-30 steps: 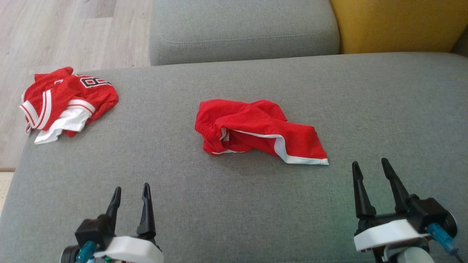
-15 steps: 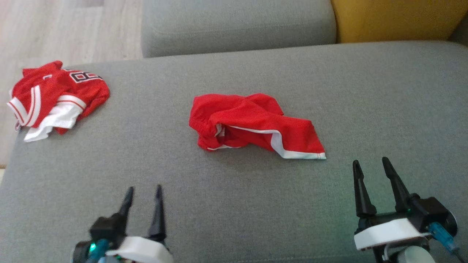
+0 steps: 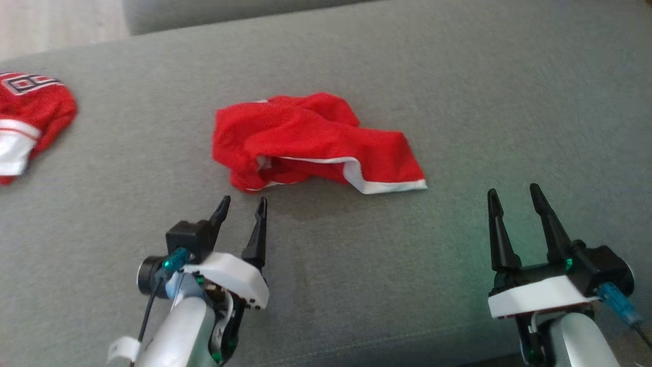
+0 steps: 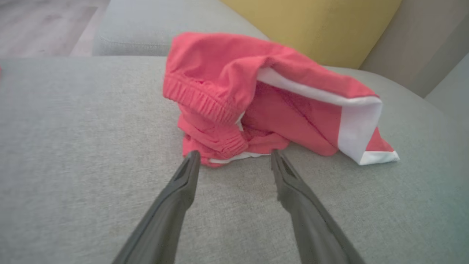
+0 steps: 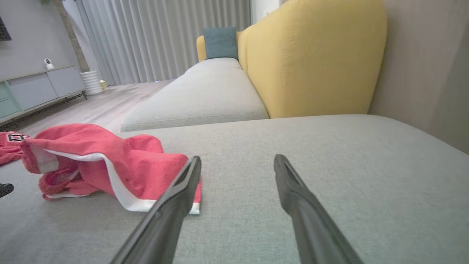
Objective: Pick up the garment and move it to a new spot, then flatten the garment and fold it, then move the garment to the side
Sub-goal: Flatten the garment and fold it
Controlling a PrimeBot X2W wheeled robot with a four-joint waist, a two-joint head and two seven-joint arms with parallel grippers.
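A crumpled pair of red shorts (image 3: 310, 140) with white trim lies in the middle of the grey sofa seat (image 3: 458, 102). My left gripper (image 3: 243, 205) stands open just short of the shorts' near left edge; the left wrist view has its fingertips (image 4: 192, 159) right at the bunched waistband of the shorts (image 4: 234, 95). My right gripper (image 3: 511, 192) is open and empty, off to the right of the white hem corner. From the right wrist camera the shorts (image 5: 106, 165) lie to the left of its fingers (image 5: 190, 172).
A second red garment, a jersey (image 3: 25, 127) with a number and white trim, lies at the seat's far left edge. A yellow backrest (image 5: 311, 62) rises behind the seat. Wooden floor (image 3: 51, 20) lies beyond the left edge.
The head camera has tilted down and shifted. My left gripper has advanced toward the shorts, now close to their near edge. The right gripper keeps its place, open.
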